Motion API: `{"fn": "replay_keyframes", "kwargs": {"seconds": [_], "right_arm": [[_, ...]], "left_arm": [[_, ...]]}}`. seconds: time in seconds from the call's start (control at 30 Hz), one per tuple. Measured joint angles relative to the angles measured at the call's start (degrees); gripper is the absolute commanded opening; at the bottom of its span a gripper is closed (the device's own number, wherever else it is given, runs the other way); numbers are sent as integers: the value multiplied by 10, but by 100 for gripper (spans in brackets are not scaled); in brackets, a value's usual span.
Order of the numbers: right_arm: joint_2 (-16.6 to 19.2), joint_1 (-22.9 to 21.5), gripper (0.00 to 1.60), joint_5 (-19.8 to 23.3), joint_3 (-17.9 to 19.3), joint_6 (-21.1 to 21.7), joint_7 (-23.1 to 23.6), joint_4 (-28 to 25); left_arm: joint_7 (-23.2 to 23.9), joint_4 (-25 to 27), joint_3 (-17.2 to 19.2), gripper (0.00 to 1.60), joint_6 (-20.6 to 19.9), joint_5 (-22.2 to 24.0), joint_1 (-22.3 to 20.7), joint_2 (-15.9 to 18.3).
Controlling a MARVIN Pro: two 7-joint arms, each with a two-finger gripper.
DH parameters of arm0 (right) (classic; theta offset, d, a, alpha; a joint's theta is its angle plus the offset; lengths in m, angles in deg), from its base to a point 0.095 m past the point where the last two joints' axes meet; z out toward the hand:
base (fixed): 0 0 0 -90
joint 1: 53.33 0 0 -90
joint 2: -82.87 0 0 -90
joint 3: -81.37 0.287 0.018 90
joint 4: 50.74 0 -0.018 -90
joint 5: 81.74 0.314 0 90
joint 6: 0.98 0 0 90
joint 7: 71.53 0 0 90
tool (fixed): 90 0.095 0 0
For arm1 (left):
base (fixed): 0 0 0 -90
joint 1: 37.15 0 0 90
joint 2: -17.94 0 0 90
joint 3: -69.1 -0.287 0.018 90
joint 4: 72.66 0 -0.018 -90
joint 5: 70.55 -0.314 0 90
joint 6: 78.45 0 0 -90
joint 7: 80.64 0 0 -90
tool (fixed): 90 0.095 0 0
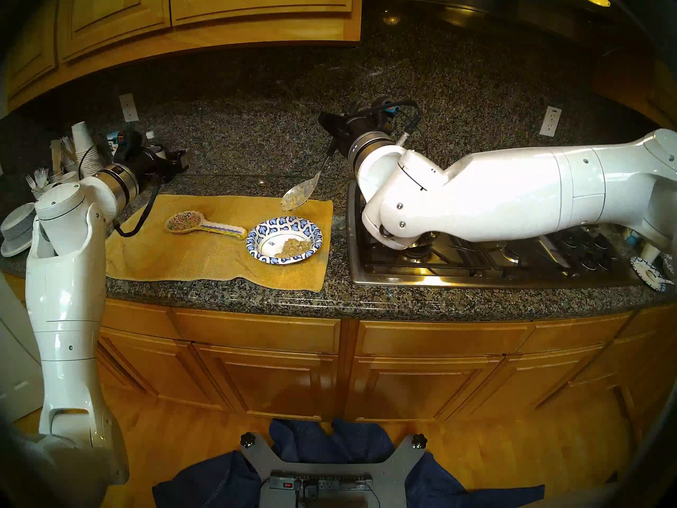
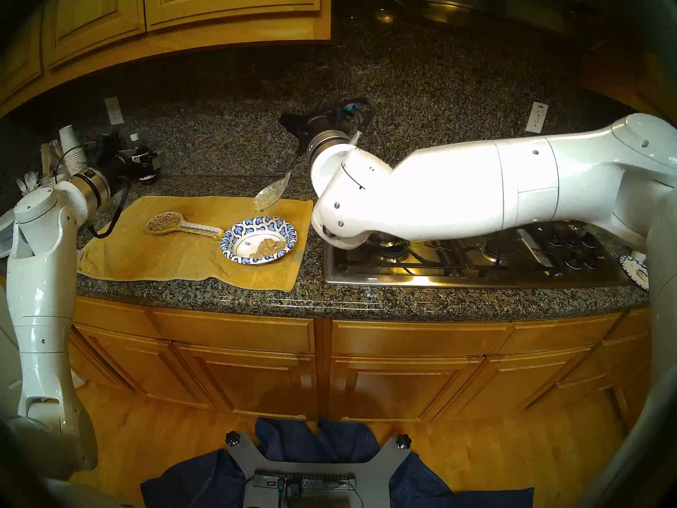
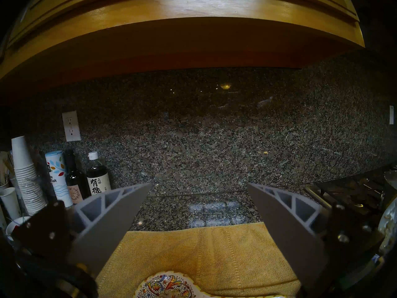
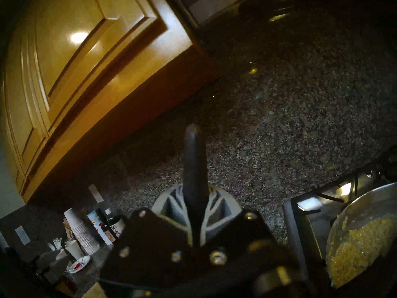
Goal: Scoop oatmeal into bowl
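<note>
We see a dark speckled granite countertop (image 1: 366,298) carrying a yellow woven cloth mat (image 1: 190,254), a stainless steel gas cooktop (image 1: 458,272) to its right, and stacked white paper cups (image 1: 83,144) at far left.

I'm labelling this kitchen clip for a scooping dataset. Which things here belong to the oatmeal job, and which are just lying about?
Job:
- oatmeal
- bowl
- spoon, shut in the right gripper
- pot of oatmeal on the stove

Lying about:
- painted spoon rest
- yellow towel
- paper cups
- bottles
- left gripper, open and empty
</note>
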Motion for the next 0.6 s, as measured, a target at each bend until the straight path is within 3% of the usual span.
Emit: {"fn": "replay_keyframes", "kwargs": {"seconds": [0.27, 0.6], "right_arm": [[47, -15, 0, 37, -9, 15, 4, 16], [112, -43, 0, 60, -68, 13, -5, 41]], "left_arm": [[0, 0, 0, 160, 0, 0, 0, 0], [-1, 0, 0, 160, 0, 1, 1, 1]]}}
